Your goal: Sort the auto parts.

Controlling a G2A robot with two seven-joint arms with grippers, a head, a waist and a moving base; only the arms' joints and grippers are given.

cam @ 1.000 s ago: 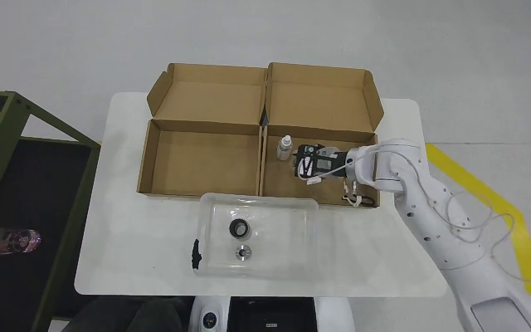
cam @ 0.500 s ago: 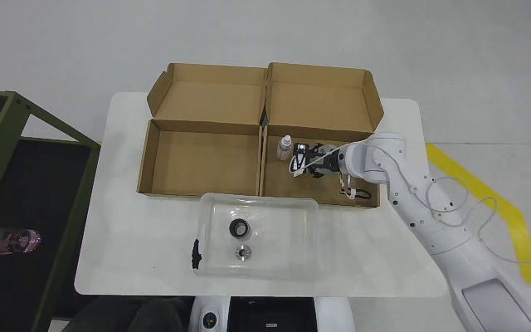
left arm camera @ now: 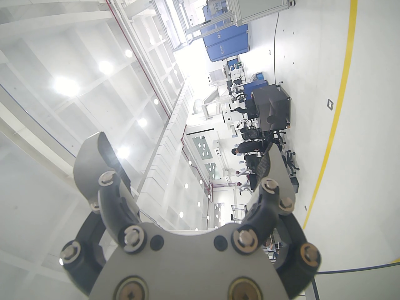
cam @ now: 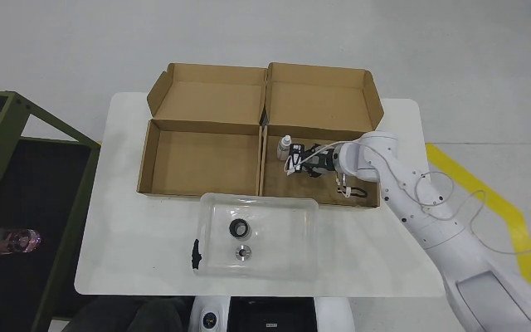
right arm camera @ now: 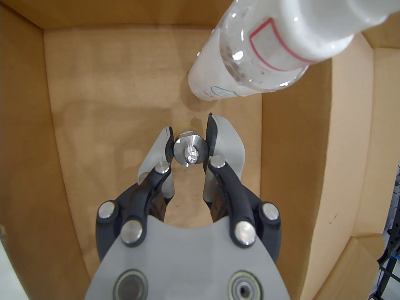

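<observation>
1. The right gripper [right arm camera: 189, 127] is clamped on a small round metal part [right arm camera: 189, 152], one finger on each side of its disc. The part's stud end faces back toward the wrist.
2. This held part is inside the right box [cam: 282, 181], on the far side of the clear tray [cam: 282, 249]. I cannot tell whether it touches the box floor.
3. The relation that matters is the bottle [right arm camera: 247, 63]. It stands upright just beyond the right gripper's fingertips but apart from them. In my judgement the release needs only a short drop onto the bare cardboard below, without nudging the bottle.
4. The left gripper [left arm camera: 186, 145] has its fingers spread wide and holds nothing. It points out at the room, so the right arm is clearly the one placed for this step.
5. Count:
   - Two cardboard boxes lie beyond the tray: the right box and the left box [cam: 199, 162].
   - There is one bottle and one tray.
   - Two parts lie in the tray: a black ring [cam: 241, 228] and a silver piece [cam: 241, 253].
   - One part is in the right gripper.
   - One small black piece [cam: 196, 253] lies on the bench [cam: 124, 232], at the tray's edge.
</observation>
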